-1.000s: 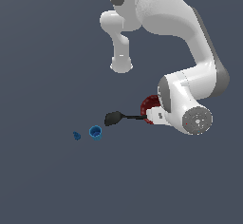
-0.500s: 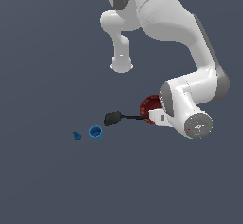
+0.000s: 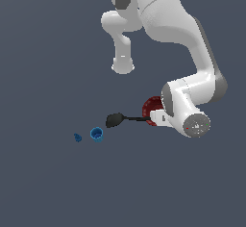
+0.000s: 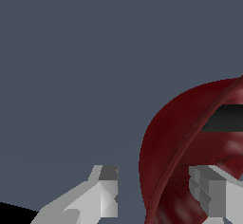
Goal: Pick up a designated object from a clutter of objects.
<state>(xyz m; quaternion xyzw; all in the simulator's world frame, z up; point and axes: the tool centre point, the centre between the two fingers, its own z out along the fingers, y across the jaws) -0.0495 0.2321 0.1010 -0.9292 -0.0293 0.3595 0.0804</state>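
So the dark red bowl is sitting on the gray surface toward the exterior view's right, and it's mostly hidden behind the arm's wrist, only a wedge of its rim peeks out. The wrist view is way more useful: the bowl's wall runs right up between the two fingers, one finger down inside over the ribbed interior and the other finger outside over bare surface. So the gripper is spread apart and straddling the rim, nothing pinched yet as far as I can see. Makes sense to me, a bowl that wide can't be grabbed across, so pinching the wall edge-on looks like the only real option. The black spatula is the annoying part: its head lies out toward the exterior view's left, but the handle runs straight to the bowl, and in the wrist view a dark bar crosses the inside of the bowl, which I'd guess is that handle resting over the rim. If so, lifting could drag it along or tip it off. The small blue cup and the tiny blue piece sit close together, well apart from the bowl, no factor here. My read: closing on the rim comes next, then the lift.
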